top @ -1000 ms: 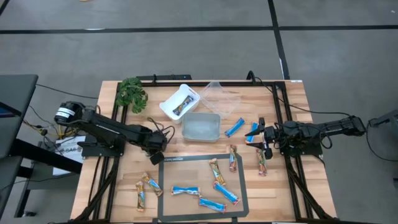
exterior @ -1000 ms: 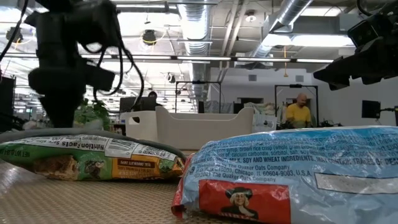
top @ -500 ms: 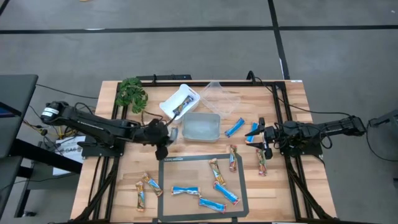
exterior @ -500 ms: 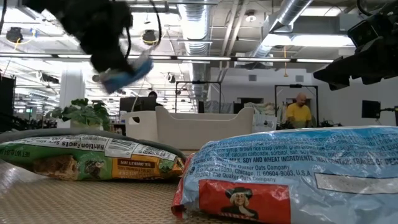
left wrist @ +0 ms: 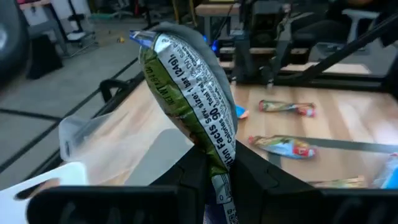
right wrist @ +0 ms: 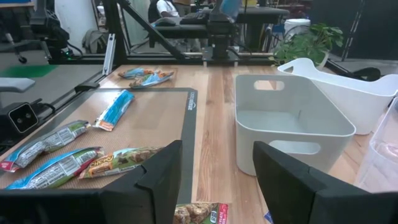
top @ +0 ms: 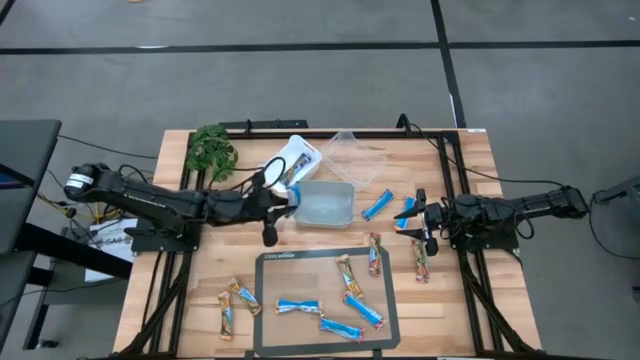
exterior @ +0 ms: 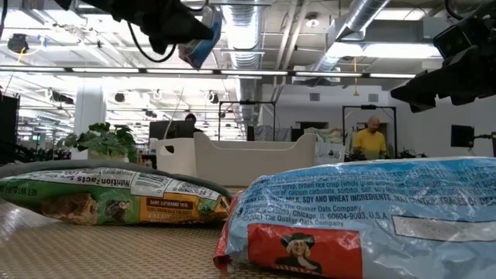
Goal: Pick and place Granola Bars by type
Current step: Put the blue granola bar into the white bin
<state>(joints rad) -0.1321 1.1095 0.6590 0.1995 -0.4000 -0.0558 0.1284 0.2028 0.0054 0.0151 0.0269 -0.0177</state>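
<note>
My left gripper (top: 283,192) is shut on a blue-edged granola bar (left wrist: 186,87). It hovers between the white tub (top: 290,163) and the grey tub (top: 322,203). It also shows high up in the low view (exterior: 198,39). My right gripper (top: 420,222) is open and empty at the table's right, next to two blue bars (top: 377,205) and a tan bar (top: 421,260). Several blue and tan bars (top: 340,327) lie flat on the dark mat (top: 268,340). Two more bars (top: 240,295) lie left of the mat. My left gripper pinches the bar's lower end (left wrist: 219,163) between its two fingers. One finger (left wrist: 189,177) is on each flat face. The rest of the bar sticks out past the fingertips, its printed back toward the wrist camera. It is lifted clear of the table.
A clear tub (top: 352,157) stands behind the grey tub, and the white tub holds a bar. A green plant (top: 210,152) sits at the far left corner. Bare wood lies between the mat and the tubs.
My left gripper has risen from the table by the mat's far-left corner with the blue bar. It has gone up and toward the table's far right, to the white and grey tubs. The bar is lifted clear.
</note>
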